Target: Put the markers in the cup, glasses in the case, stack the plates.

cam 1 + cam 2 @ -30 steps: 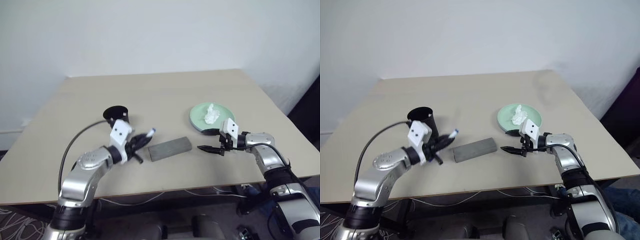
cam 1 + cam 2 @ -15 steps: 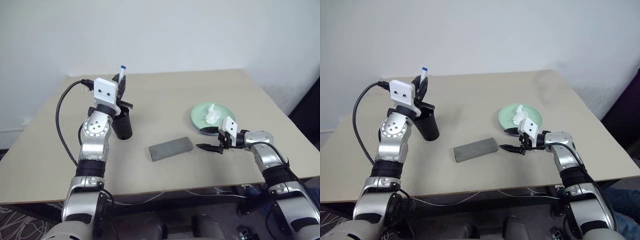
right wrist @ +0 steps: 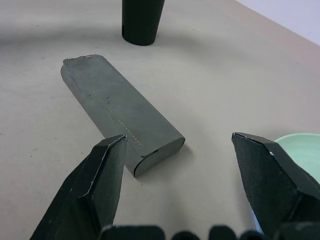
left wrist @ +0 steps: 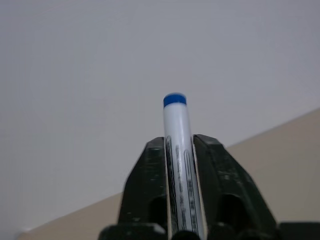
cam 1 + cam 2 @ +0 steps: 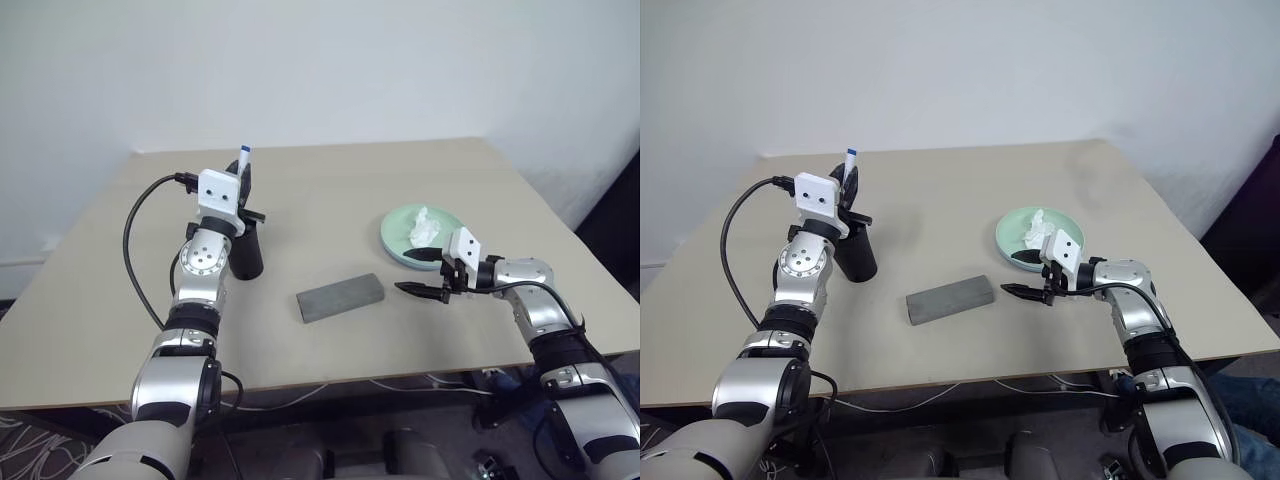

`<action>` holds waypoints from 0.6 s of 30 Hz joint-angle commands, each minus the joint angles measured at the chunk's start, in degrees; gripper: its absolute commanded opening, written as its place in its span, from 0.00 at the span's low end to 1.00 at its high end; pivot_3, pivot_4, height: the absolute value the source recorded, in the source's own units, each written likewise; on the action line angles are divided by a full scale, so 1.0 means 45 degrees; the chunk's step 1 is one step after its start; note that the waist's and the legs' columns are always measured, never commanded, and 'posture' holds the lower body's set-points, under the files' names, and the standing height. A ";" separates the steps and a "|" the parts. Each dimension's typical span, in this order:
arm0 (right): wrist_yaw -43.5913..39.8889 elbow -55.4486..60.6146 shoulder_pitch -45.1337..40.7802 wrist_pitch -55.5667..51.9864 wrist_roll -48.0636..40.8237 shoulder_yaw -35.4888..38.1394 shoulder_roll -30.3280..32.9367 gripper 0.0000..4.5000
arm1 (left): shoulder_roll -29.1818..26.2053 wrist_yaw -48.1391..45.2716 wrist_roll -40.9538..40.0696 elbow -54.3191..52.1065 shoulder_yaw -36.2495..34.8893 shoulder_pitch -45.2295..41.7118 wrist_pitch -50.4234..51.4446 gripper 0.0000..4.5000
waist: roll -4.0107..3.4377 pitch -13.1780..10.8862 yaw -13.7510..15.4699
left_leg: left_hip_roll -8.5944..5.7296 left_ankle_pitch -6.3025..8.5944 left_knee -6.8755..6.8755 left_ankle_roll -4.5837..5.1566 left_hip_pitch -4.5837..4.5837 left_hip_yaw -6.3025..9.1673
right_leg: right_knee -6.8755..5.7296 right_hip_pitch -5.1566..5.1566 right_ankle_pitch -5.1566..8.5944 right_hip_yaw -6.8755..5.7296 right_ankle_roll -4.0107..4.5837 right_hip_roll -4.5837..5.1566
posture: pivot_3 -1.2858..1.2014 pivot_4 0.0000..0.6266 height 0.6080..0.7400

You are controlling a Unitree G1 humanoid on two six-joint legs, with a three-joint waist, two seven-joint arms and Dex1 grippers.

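- Beige wooden table [image 5: 330, 180] fills the middle of the frame; I'm on the marker step, case and plates look settled.
- Mint green round plastic plate [image 5: 400, 232] sits centre-right with a crumpled white tissue [image 5: 423, 228] on it. I can't make out a light blue plate beneath it.
- Grey oblong felt glasses case [image 5: 340, 297] lies shut at centre, well apart from the plate. Glasses not visible, so I can't confirm they're inside.
- Black tapered plastic cup [image 5: 247, 252] stands upright left of centre, partly behind my left arm.
- Left gripper [image 4: 180, 150] is raised above the cup rim, fingers against a white marker with a blue cap [image 4: 176, 130], cap pointing up.
- Right gripper [image 3: 177, 172] hangs between case and plate, jaws wide apart, nothing held.
- Next, my guess: line the marker over the cup mouth and let go so it drops inside; a tilt could send it off the rim.
- Versus a second ago: left arm swung up from table level by the case to above the cup, marker now upright. Right arm, case, plate unmoved.
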State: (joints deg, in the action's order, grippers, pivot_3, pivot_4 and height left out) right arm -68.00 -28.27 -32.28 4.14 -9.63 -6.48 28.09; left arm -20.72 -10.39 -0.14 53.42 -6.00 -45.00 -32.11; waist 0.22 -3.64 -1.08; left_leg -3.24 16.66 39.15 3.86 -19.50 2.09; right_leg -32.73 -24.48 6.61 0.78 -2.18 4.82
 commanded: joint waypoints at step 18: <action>0.0339 0.0782 0.0043 -0.0428 -0.0518 0.0518 -0.0118 0.81 | -0.0139 -0.5389 -0.5057 -0.7980 -0.0027 0.3042 0.5576 0.54 | 0.0000 0.0000 -0.0063 | 0.0016 0.0008 0.0004 0.0010 -0.0001 -0.0008 | -0.0013 -0.0008 0.0000 0.0003 -0.0006 -0.0004 | 0.52 0.00 1.00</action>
State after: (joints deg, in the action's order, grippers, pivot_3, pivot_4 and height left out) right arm -67.38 -27.34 -31.62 2.57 -10.16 -5.94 27.66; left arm -19.97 -30.62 -18.96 25.06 -6.79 -32.36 -12.16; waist 0.22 -3.64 -1.37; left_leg -3.15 16.69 39.15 3.90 -19.51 2.05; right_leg -32.76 -24.55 6.60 0.79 -2.20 4.77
